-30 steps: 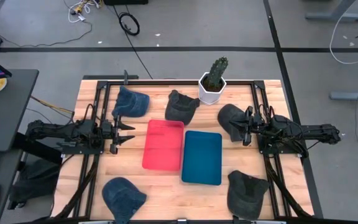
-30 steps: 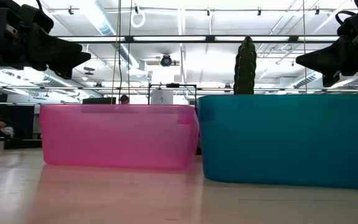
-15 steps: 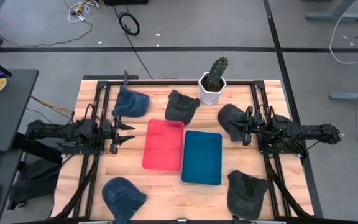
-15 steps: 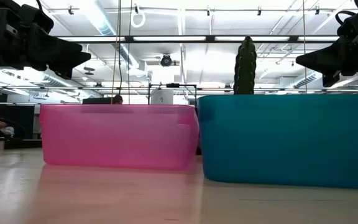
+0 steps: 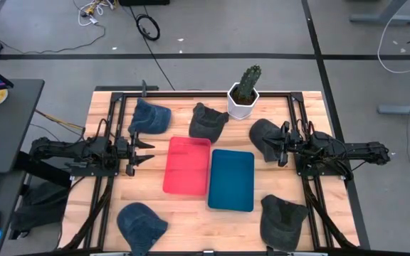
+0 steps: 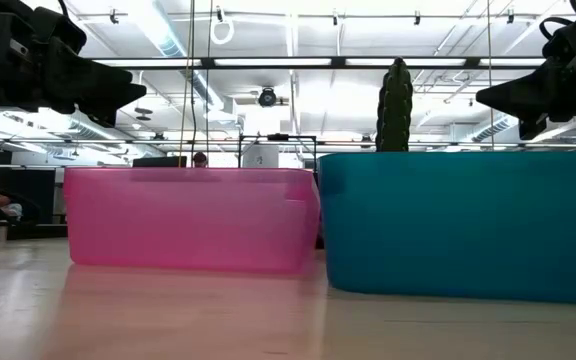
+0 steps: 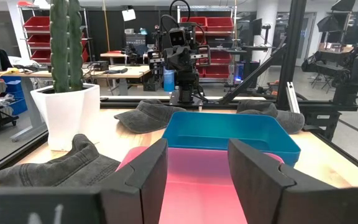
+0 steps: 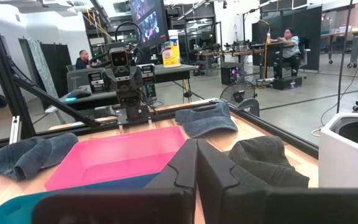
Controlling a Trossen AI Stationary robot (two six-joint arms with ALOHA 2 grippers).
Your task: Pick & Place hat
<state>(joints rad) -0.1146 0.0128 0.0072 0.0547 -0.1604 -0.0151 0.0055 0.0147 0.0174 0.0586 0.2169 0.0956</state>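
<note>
Several caps lie crown-up on the wooden table: a blue denim one point(image 5: 150, 117), a dark grey one point(image 5: 206, 121) and a dark one point(image 5: 264, 135) toward the far side, another blue one point(image 5: 139, 224) and another dark one point(image 5: 282, 220) near the front edge. A pink bin point(image 5: 187, 165) and a teal bin point(image 5: 231, 179) stand side by side in the middle. My left gripper point(image 5: 145, 151) hovers open left of the pink bin point(image 7: 197, 180). My right gripper point(image 5: 279, 150) hangs shut point(image 8: 196, 165) over the near edge of the dark cap. Both are raised well above the tabletop point(image 6: 108, 95) point(image 6: 498, 98).
A cactus in a white pot point(image 5: 244, 94) stands at the far edge between the caps. A black metal frame point(image 5: 191, 92) borders the table. Bare wood lies between the bins and the front caps point(image 5: 198, 220). People sit at desks in the room beyond point(image 8: 286, 37).
</note>
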